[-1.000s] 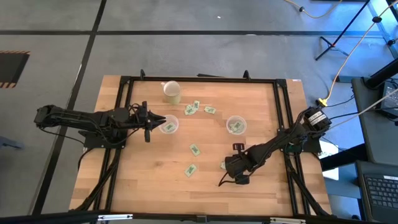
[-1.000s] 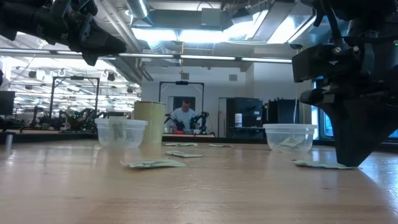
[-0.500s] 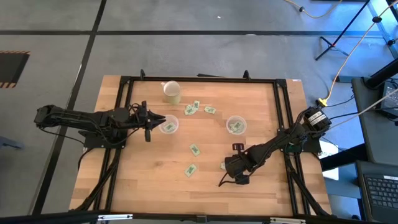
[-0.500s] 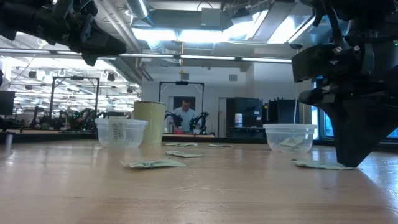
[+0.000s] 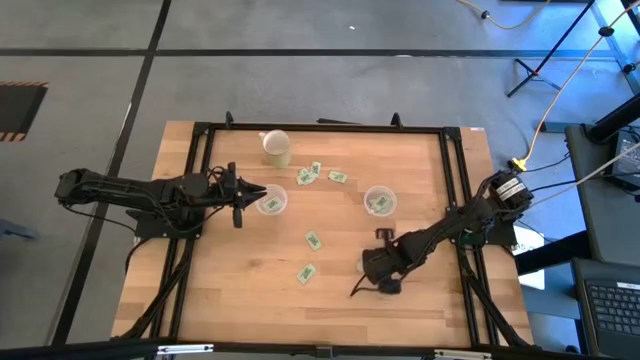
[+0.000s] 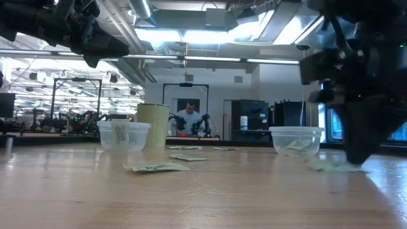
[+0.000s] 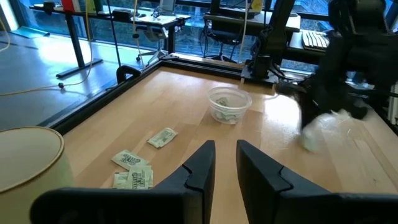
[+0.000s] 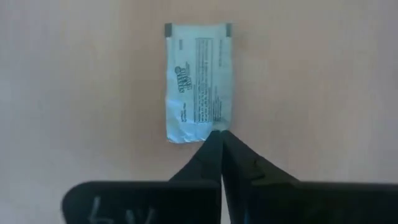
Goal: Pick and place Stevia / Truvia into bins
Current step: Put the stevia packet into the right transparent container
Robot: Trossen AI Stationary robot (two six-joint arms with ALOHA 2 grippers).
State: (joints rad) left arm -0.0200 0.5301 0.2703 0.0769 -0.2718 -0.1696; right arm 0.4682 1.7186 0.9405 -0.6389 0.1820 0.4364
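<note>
Several pale green and white Stevia packets lie flat on the table: one (image 5: 312,240) mid-table, one (image 5: 306,272) nearer, and a cluster (image 5: 308,174) by the far edge. Two clear cups stand upright, the left (image 5: 272,203) and the right (image 5: 379,200), each with packets inside. My right gripper (image 5: 375,270) points down at the near right and is shut on one packet (image 8: 198,81). My left gripper (image 5: 260,196) hovers open beside the left cup, above the table (image 6: 95,44). My right gripper pinches the packet between its two shut fingers (image 8: 239,165) at the packet's near short edge (image 8: 214,126), close to one corner. It comes from above, pointing down. The rest of the packet spreads flat away from the fingertips, low over the wood.
An opaque cream cup (image 5: 276,148) stands at the far left of the table, behind the left clear cup. A black frame (image 5: 200,180) borders the table. Bare wood lies along the near edge (image 5: 300,315). A person stands far off in the room (image 6: 189,117).
My right gripper has started moving: it and the packet at its tips show blurred in the low view, with the tips slightly higher than before. The left arm has kept still.
</note>
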